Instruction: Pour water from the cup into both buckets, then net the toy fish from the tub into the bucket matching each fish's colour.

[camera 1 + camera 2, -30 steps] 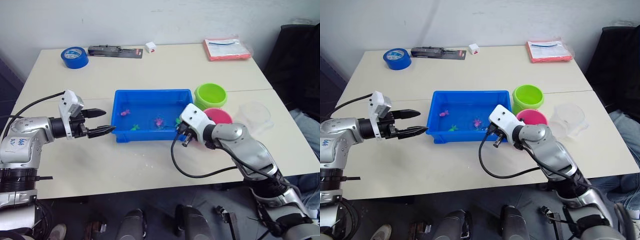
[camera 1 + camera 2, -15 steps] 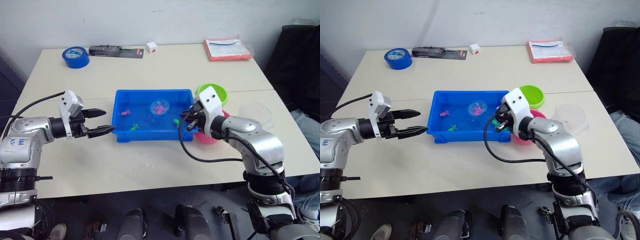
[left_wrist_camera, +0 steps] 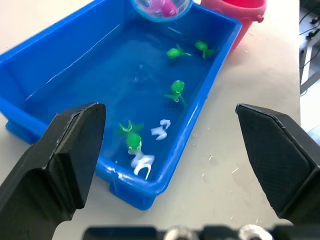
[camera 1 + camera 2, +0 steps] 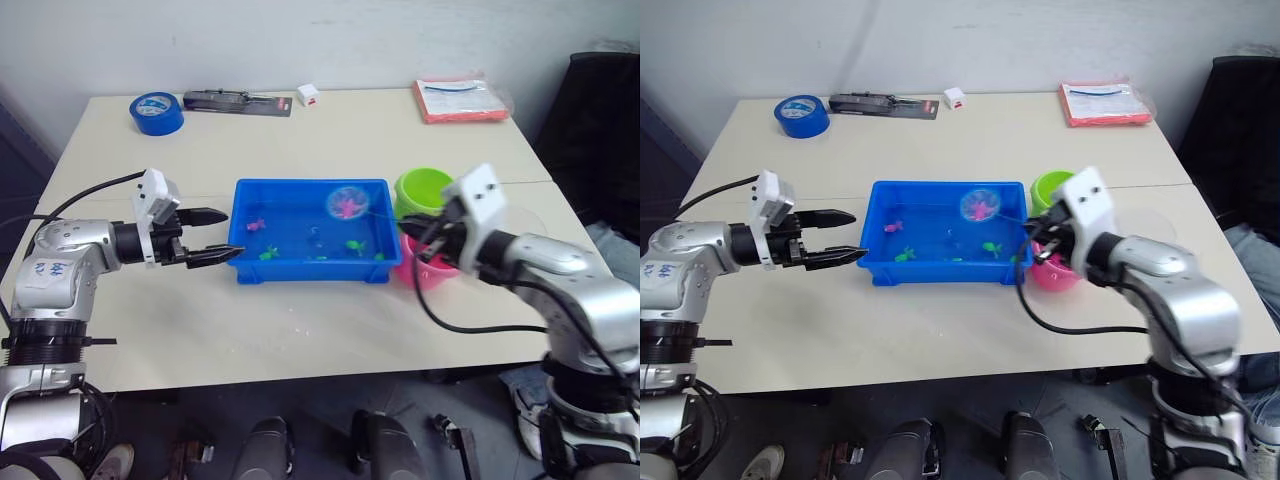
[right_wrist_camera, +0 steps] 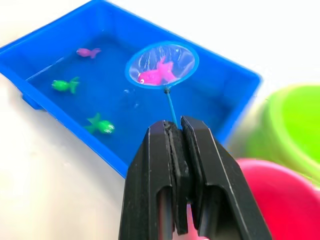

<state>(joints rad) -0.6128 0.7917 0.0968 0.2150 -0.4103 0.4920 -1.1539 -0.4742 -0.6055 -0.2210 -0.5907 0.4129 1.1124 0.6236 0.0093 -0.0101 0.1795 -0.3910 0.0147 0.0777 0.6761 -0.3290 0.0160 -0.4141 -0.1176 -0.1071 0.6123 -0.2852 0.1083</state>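
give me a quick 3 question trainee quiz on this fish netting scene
1. True or false: the net holds a pink fish.
2. Which bucket stands nearer the right pincer: A) the lime green bucket B) the pink bucket C) neither, both stand across the tub
3. Fill in: the left pincer hovers with its fingers ____ at the tub's end away from the buckets.

Key: 1 true. The fish lies in the mesh, raised above the water. 2 B. The pink bucket sits just under the right pincer, which is shut on the net's handle. 3 open. It holds nothing.
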